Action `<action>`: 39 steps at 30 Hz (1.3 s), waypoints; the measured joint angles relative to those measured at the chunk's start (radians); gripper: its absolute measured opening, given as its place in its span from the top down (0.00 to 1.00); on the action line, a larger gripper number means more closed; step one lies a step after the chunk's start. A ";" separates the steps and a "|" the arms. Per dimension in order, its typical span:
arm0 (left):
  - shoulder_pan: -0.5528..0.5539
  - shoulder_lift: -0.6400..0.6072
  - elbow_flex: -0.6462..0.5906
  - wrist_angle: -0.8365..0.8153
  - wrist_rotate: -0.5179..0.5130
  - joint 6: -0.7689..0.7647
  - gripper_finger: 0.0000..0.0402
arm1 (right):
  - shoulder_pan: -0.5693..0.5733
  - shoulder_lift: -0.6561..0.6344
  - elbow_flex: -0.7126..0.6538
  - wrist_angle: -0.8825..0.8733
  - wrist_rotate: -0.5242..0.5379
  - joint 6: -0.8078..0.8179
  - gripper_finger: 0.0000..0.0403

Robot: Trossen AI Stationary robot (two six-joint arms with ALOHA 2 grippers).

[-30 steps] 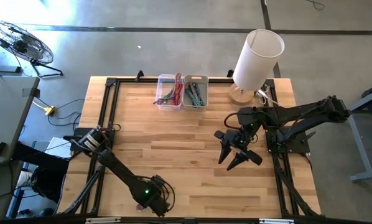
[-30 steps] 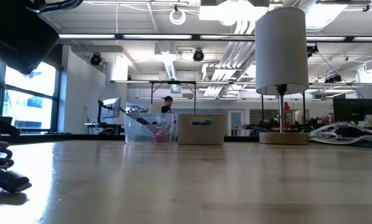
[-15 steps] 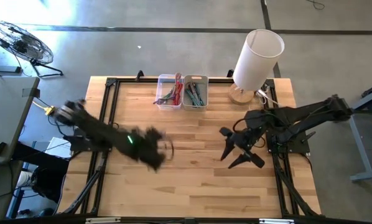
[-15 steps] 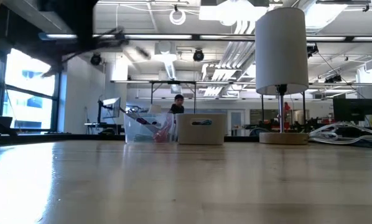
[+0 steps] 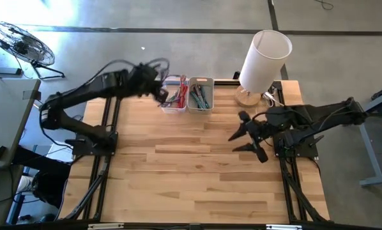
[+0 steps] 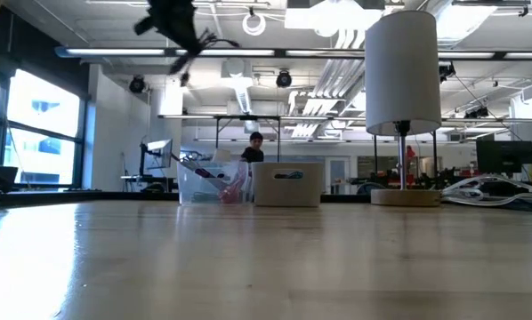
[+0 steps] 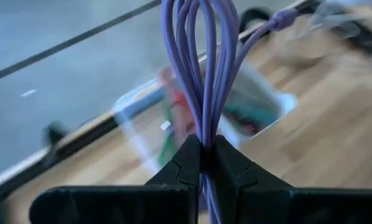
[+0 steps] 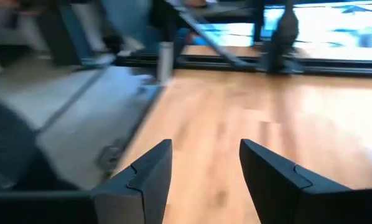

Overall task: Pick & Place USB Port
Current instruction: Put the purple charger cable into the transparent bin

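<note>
Holding a looped bundle of thin purple cable (image 7: 201, 68) tight between its fingers, the left gripper (image 5: 154, 84) hangs high at about eleven o'clock on the wooden table (image 5: 197, 172), just beside the clear plastic bin (image 5: 173, 94). It should line up over a bin, go down slowly, then let go. At three o'clock, the right gripper (image 5: 248, 137) waits with fingers spread and nothing in them.

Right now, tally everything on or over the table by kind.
Bins: 2, clear bin and grey bin
Lamp: 1
Purple cable: 1, in the left gripper
Grippers: 2, with the right gripper
Total: 6
</note>
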 joint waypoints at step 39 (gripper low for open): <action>0.328 0.374 -0.202 0.509 0.509 0.046 0.96 | 0.000 -0.051 0.000 -0.228 0.321 0.019 0.55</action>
